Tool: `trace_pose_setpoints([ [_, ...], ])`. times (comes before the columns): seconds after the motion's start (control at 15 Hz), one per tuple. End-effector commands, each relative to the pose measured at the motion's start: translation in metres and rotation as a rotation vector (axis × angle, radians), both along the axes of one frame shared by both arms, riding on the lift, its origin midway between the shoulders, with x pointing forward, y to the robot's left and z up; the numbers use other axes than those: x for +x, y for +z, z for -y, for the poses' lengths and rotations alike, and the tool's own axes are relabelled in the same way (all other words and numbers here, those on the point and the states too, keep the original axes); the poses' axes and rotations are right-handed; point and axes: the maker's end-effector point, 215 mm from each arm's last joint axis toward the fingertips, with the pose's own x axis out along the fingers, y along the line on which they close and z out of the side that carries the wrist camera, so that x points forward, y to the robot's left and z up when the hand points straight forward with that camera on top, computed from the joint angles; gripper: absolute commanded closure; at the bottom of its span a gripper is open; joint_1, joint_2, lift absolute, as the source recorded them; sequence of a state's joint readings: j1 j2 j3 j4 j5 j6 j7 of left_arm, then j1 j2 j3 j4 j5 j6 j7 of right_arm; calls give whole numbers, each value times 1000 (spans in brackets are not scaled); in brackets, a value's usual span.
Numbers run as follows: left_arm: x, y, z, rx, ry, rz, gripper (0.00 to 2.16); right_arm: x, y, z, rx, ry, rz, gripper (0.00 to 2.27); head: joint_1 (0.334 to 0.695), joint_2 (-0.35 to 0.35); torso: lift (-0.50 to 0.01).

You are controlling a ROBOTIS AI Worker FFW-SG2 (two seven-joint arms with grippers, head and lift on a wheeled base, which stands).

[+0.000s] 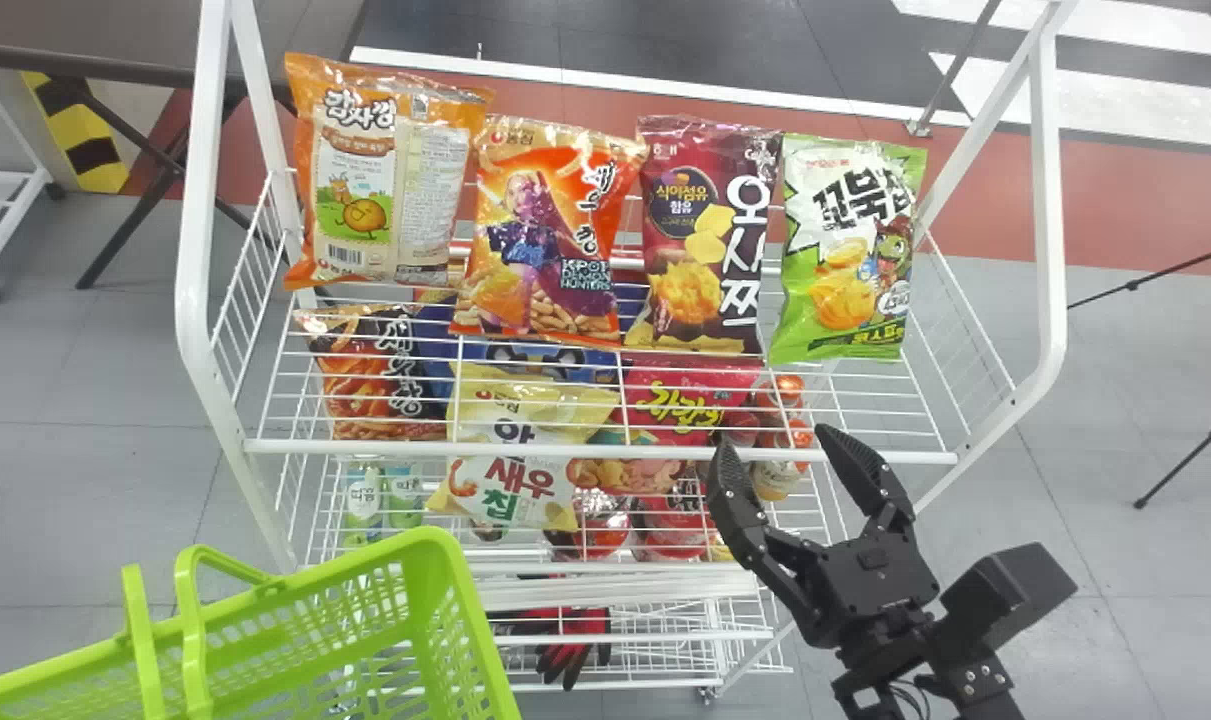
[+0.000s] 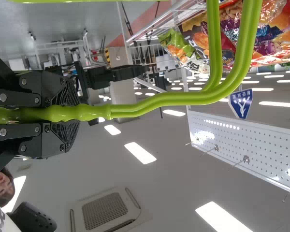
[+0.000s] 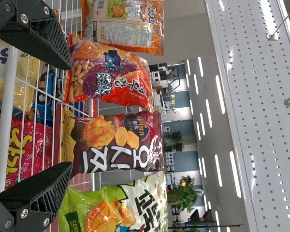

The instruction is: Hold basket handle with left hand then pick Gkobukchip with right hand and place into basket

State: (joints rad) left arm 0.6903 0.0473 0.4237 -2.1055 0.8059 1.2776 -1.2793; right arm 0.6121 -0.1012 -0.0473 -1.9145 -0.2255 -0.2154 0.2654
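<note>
Black and spread wide, the right gripper [image 1: 773,442] hangs empty by the shelf [image 1: 895,457]; the green snack bag [image 1: 847,250] stands rightmost there. The left gripper [image 2: 73,113] clasps the basket handle [image 2: 159,100]. Picking seems next: shift right, reach in, pinch.

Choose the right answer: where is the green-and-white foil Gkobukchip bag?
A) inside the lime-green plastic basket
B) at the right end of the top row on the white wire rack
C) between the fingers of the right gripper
B: the Gkobukchip bag stands rightmost on the rack, beside the dark red snack bag.
</note>
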Motion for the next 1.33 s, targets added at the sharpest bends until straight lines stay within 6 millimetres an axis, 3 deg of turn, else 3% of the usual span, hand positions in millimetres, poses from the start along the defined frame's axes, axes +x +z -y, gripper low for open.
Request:
trace_pose_setpoints([
  [0.0, 0, 0, 0, 0, 1, 1, 2152, 0, 0, 0, -2, 0, 0, 100, 695, -186, 0],
  [0.4, 0, -1, -1, -6, 5, 1, 2152, 0, 0, 0, 1, -1, 0, 100, 695, -185, 0],
  [0.6, 0, -2, -2, -12, 6, -3, 2152, 3, 1, 11, -4, -34, 0, 97, 695, -184, 0],
  [1.27, -1, 1, -2, -21, 4, 7, 2152, 99, -1, 81, -21, -119, -186, 80, 695, -266, 0],
])
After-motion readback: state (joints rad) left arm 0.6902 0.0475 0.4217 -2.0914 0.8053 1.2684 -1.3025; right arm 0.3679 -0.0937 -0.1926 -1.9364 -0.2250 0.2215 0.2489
